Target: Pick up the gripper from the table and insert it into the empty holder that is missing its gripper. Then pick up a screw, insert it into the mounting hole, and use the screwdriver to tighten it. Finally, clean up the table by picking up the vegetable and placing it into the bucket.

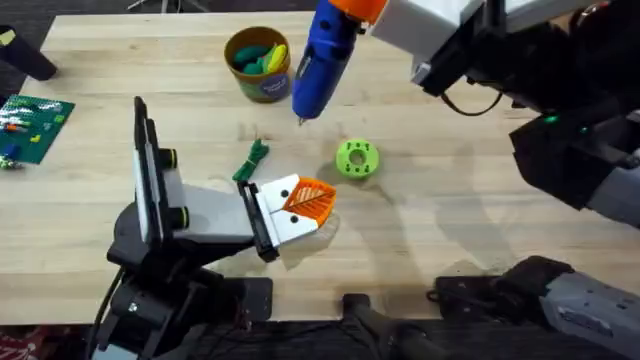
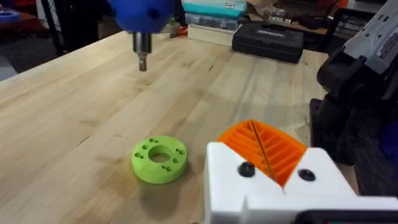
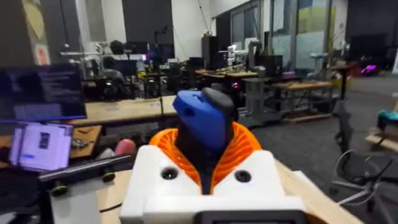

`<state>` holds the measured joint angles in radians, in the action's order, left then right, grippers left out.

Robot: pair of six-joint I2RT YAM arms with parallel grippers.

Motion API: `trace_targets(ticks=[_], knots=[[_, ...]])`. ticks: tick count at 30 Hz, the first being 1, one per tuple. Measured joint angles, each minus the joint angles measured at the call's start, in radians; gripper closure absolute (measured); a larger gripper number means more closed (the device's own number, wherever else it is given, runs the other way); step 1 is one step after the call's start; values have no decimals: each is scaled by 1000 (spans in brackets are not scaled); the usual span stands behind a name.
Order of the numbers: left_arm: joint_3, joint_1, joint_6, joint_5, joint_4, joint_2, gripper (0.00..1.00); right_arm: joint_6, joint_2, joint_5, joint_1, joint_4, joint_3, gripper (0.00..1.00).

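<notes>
The white holder (image 1: 275, 215) (image 2: 273, 186) ends my left arm, and the orange ribbed gripper (image 1: 312, 200) (image 2: 267, 146) sits in it. My left gripper (image 1: 318, 205) looks shut with nothing held. My right gripper (image 1: 352, 8) (image 3: 202, 158) is shut on the blue screwdriver (image 1: 322, 60) (image 3: 200, 115), which hangs tilted over the table. Its metal tip (image 2: 142, 57) points down above bare wood, left of the holder's far side. The dark-green vegetable (image 1: 252, 160) lies on the table just beyond the holder. The yellow bucket (image 1: 262, 88) stands at the back with toy pieces inside. The screw is out of view.
A bright green ring-shaped disc (image 1: 357, 159) (image 2: 159, 159) with holes lies right of the vegetable, close to the holder. A green circuit board (image 1: 32, 125) rests at the table's left edge. A black case (image 2: 267, 40) sits at the table's far side. Bare wood stretches right of the disc.
</notes>
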<state>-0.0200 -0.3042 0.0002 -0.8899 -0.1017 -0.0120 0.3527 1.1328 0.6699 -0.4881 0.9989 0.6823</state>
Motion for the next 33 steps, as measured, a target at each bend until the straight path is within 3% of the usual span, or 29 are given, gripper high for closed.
trace_targets(ticks=[11, 33], knots=[[0, 0, 0, 0, 0, 0, 983, 81, 0, 13, -59, 1, 0, 946], [0, 0, 0, 0, 0, 0, 983, -47, 0, 197, -133, 2, 0, 946]])
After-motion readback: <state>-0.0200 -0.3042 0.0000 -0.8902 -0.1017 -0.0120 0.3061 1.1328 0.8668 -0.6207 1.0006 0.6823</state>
